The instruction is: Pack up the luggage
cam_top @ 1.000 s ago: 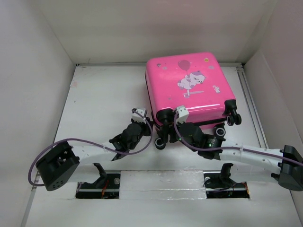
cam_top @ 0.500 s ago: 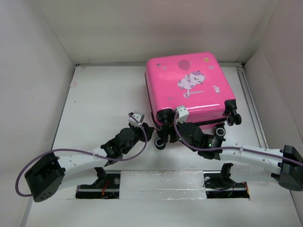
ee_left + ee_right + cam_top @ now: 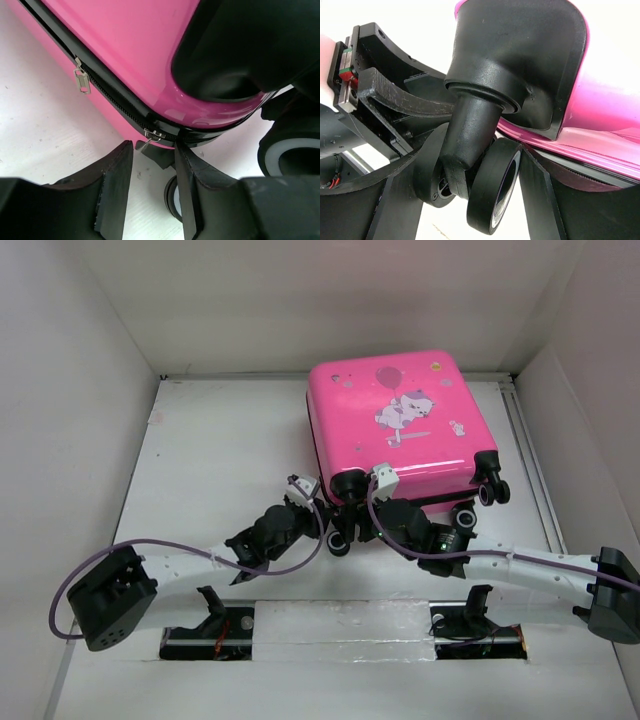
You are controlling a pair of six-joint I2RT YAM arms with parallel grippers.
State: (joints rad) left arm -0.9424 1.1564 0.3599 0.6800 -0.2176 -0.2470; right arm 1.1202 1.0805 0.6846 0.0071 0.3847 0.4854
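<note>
Hot-pink hard-shell suitcase (image 3: 395, 425) lies closed on white desk (image 3: 220, 440), far right. Left jaws apart, straddling silver zipper pull (image 3: 152, 136); right jaws clamped on black caster wheel (image 3: 492, 185). Zip step, likely; next: pinch pull squarely.

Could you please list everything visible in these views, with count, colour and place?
luggage: one, hot pink with cartoon stickers, lying flat at the table's far right.
caster wheels: at least three showing, black, at the luggage's near end.
zipper pulls: two, silver, on the luggage's black side zip.
table: one, white, under everything.
cables: two, purple, looped along the arms.
left gripper: one, black, open, just short of a zipper pull.
right gripper: one, black, closed around one of the caster wheels.
</note>
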